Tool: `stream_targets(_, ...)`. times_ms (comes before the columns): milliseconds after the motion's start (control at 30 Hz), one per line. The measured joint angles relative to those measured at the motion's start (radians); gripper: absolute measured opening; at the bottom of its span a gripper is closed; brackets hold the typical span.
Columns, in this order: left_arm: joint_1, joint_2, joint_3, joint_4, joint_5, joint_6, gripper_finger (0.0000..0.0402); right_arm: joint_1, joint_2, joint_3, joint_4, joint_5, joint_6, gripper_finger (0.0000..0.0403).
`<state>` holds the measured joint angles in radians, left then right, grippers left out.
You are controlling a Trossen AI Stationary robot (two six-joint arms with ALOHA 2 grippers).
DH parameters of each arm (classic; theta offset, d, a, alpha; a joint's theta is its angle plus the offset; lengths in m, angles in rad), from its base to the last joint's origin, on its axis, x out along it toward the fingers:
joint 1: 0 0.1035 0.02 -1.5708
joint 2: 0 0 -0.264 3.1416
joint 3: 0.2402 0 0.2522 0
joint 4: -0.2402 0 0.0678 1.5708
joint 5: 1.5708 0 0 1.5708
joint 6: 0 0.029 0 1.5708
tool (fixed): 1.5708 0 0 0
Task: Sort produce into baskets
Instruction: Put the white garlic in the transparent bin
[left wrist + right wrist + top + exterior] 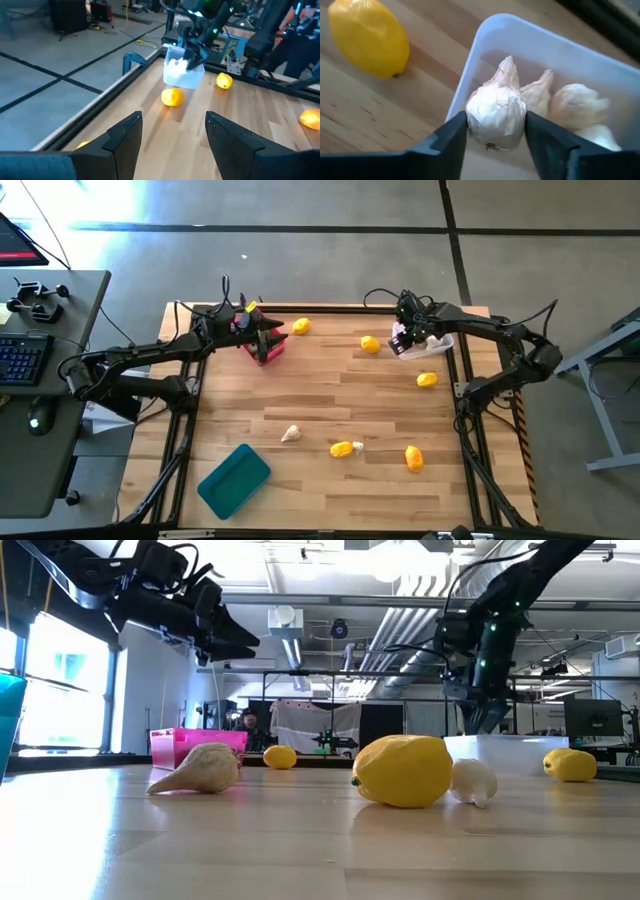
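My right gripper (496, 131) holds a white garlic bulb (496, 112) inside the whitish basket (430, 345) at the table's far right. Other garlic bulbs (570, 106) lie in that basket. My left gripper (172, 135) is open and empty, above the pink basket (266, 350) at the far left. Yellow lemons lie on the table: one (370, 345) beside the whitish basket, one (300, 326) by the pink basket, others nearer. A garlic bulb (291, 434) lies mid-table. The teal basket (233, 480) stands near left. My right gripper pinches the garlic bulb by the two sides of its round body (472, 120) between its two fingers. The fingers come from above, pointing down. The bulb sits inside the basket's rim (470, 65), its pointed tip away from the wrist; whether it rests on anything I cannot tell.
Lemons lie at the right (427, 380) and near right (414, 458), and one (342, 449) with a small white bulb (357, 446) beside it. A black frame runs around the wooden table (330, 400). A desk with a keyboard (22, 358) stands to the left.
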<state>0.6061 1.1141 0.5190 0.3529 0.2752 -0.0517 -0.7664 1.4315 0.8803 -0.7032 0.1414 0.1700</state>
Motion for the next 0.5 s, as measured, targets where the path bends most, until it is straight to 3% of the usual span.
stream_targets(133,-0.043,0.0,0.0,-0.014,-0.026,0.0,0.02,0.038,-0.001,0.055,-0.068,0.084,-0.014,0.0223)
stream_targets(233,-0.097,0.0,0.012,-0.026,-0.056,0.001,0.0186,0.076,-0.021,0.099,-0.11,0.151,-0.022,0.0207)
stream_targets(333,-0.16,0.0,0.05,-0.098,-0.082,0.004,0.0162,0.117,-0.061,0.123,-0.102,0.158,-0.022,0.0153)
stream_targets(500,-0.261,0.0,0.098,-0.209,-0.128,0.019,0.0116,0.191,-0.122,0.111,-0.047,0.156,-0.022,0.0026)
